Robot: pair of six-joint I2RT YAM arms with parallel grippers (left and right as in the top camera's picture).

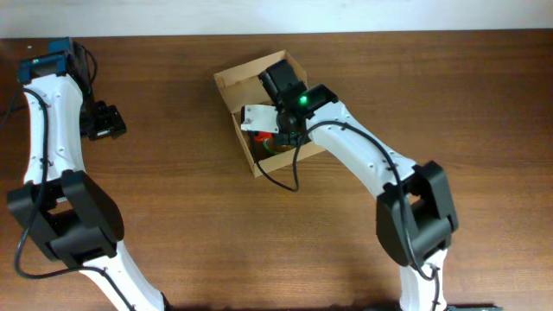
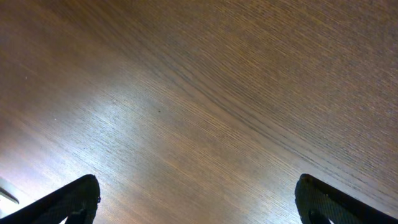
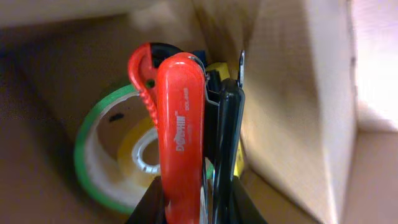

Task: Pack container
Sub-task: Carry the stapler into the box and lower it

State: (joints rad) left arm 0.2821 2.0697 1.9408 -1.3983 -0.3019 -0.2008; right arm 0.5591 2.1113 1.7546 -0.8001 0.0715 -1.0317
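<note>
The container (image 1: 232, 85), a plain brown cardboard box, stands open at the back middle of the table. My right gripper (image 1: 282, 130) reaches down into it. In the right wrist view that gripper (image 3: 196, 196) is shut on a red and black stapler-like tool (image 3: 180, 112), held upright between the box's walls (image 3: 292, 93). Behind the tool a green tape roll (image 3: 87, 155) lies in the box with a smaller yellowish roll (image 3: 134, 149) inside it. My left gripper (image 1: 108, 121) hovers far left, away from the box. It (image 2: 198, 200) stands open over bare wood with nothing between its fingers.
The wooden table (image 1: 216, 242) runs brown in all directions around the box. The right arm (image 1: 371, 160) stretches from the front right to the box. The left arm (image 1: 47, 130) rises along the left edge.
</note>
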